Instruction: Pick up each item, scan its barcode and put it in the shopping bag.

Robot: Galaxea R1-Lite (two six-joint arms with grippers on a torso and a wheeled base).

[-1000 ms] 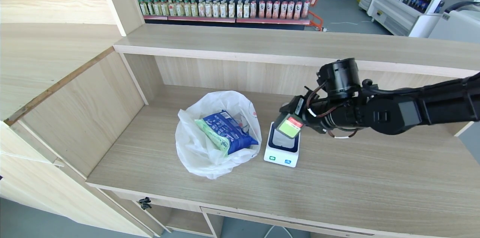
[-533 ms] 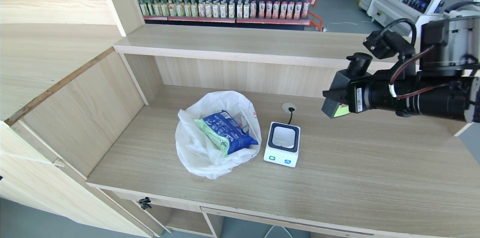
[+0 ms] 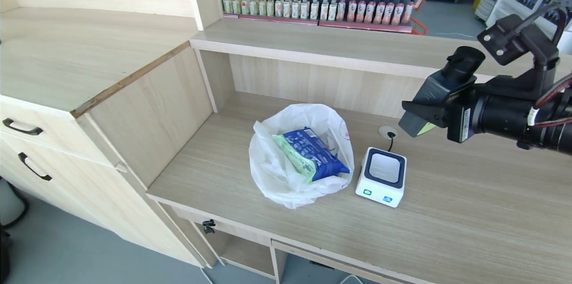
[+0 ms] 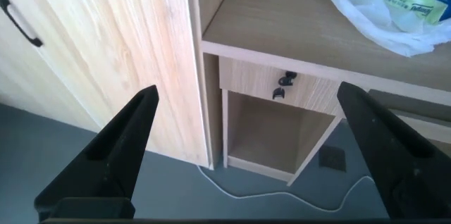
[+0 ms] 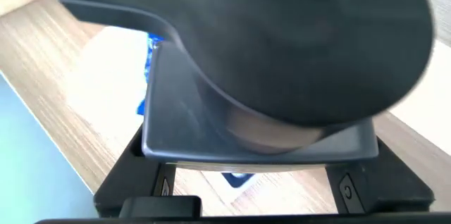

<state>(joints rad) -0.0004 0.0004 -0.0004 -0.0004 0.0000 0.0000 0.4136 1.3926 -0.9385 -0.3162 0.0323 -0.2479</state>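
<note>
Hanging above the counter (image 3: 447, 221), the right tool (image 3: 413, 124) clamps a small item with a yellow-green face (image 3: 424, 128), up beyond the barcode scanner (image 3: 381, 176). Just beside the scanner, the white shopping bag (image 3: 277, 172) holds a blue packet (image 3: 315, 154). The left tool (image 4: 248, 91) is spread wide, low before the counter's front.

The right tool (image 3: 413, 122), clamped on the green-labelled item (image 3: 425, 128), no longer holds it over the scanner (image 3: 382, 175). It is now lifted off, up and to the right of the scanner, above the tabletop (image 3: 469, 212). The head camera has swung, so the shopping bag (image 3: 272, 172) and the scanner appear further right in its view without moving themselves.
</note>
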